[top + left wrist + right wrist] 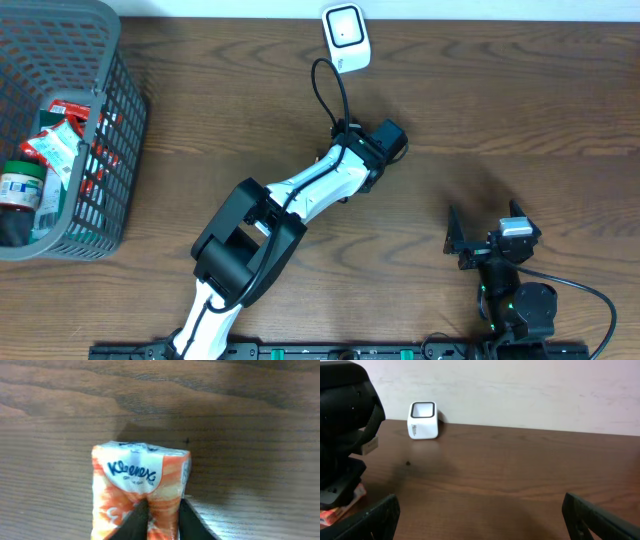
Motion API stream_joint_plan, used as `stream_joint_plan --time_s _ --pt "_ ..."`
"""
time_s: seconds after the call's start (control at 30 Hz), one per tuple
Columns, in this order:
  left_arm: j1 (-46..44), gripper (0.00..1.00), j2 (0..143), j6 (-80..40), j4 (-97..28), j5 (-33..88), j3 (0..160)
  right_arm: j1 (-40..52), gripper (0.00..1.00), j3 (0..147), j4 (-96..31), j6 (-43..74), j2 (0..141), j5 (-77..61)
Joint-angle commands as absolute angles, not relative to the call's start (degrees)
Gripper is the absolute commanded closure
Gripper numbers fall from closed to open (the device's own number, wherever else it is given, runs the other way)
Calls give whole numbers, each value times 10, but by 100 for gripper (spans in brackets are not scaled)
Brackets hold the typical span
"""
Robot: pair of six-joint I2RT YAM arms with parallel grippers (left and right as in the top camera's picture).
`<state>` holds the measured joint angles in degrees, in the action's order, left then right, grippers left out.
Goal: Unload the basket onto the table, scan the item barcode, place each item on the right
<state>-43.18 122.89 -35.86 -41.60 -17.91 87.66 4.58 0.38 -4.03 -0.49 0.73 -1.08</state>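
Landmark: white scanner (346, 35) at the far edge of the worktop (520, 100), its window facing up in the overhead view.
Tissue pack: orange and white Kleenex pack (140, 485), on the robot's side of the scanner and a little to its left. In the overhead view it is hidden under the left arm. The right wrist view shows only an orange corner, low at the wood. Whether it rests on the worktop or hangs just clear of it cannot be told.
Left pincer: the left pincer (385, 140) is part open over the tissue pack, not yet closed on it. Its dark fingers (135, 520) are over the pack's near end, one across the printed face and the other at the right edge.
Right pincer: the right pincer (480, 502) is spread wide with nothing between its jaws. It is well apart from the scanner, nearer the robot and further right.
Basket: grey mesh basket (115, 120), far to the left of the scanner, holding red packets (70, 130) and a green-lidded jar (20, 185).
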Motion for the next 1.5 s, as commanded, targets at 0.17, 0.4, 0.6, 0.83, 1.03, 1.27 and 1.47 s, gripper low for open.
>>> stream_joint_plan --time_s 0.17,0.4,0.6,0.83,1.03,1.27,1.47 --pt "-431 66 1240 -338 -418 -162 867 49 1 3 -43 -9 6 -10" --pt "-432 64 1198 -318 -432 -177 888 49 1 3 -43 -9 6 -10" --pt "-433 62 1199 -318 -431 -178 886 49 1 3 -43 -9 6 -10" --pt "-444 62 1198 -316 -433 -209 886 49 1 3 -43 -9 6 -10" --pt "-466 63 1199 -316 -423 -225 886 49 1 3 -43 -9 6 -10" --pt "-471 63 1199 -316 -409 -252 865 49 1 3 -43 -9 6 -10" --pt "-471 63 1199 -316 -397 -280 853 49 1 3 -43 -9 6 -10"
